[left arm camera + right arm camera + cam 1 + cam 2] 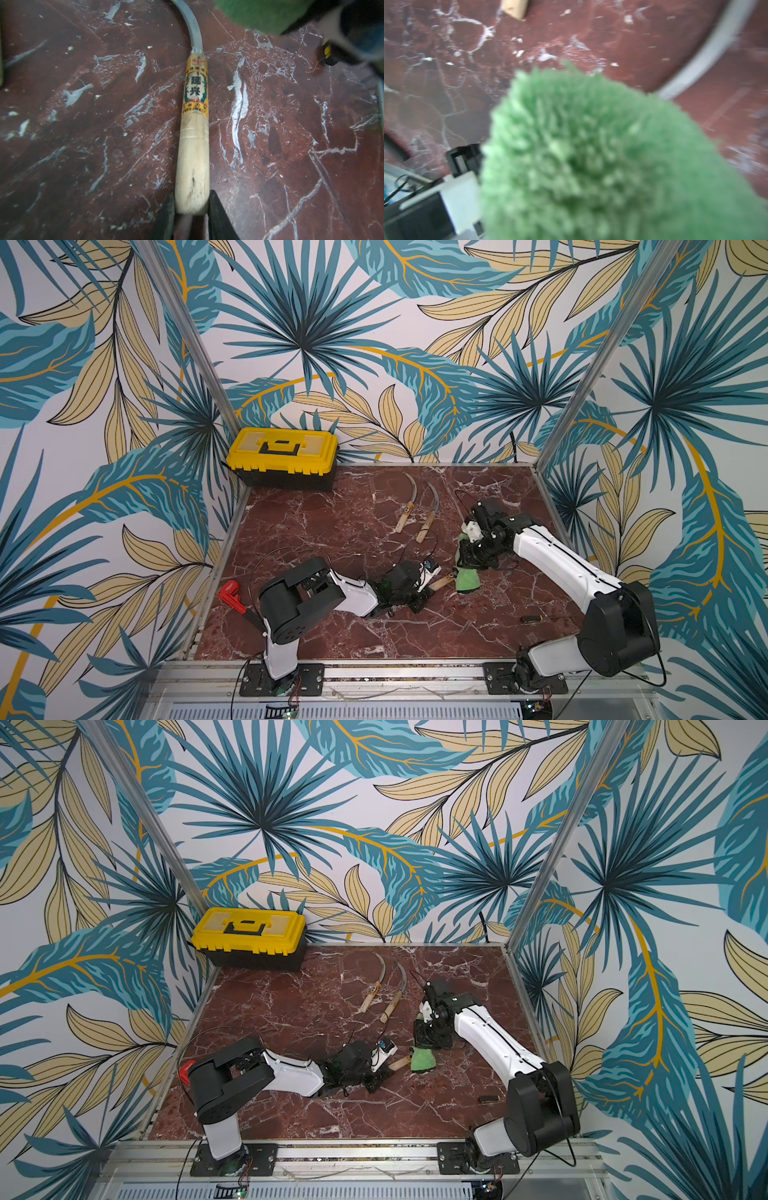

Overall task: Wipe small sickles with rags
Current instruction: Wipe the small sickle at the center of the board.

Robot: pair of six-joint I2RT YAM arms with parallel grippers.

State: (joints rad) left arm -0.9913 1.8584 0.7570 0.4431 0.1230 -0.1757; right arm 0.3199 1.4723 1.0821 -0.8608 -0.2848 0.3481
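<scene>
Near the front middle of the marble table (316, 531), the left gripper (191, 209) has its jaws pinched on the pale handle butt of a small sickle (194, 145), which lies flat with its labelled end and curved blade pointing away from that arm. The right gripper (466, 568) hangs close by the blade, jaws pressed together on the green rag (467, 581), though I can't tell whether cloth touches metal. A second sickle (404, 519) and a third sickle (427, 526) lie side by side further back.
</scene>
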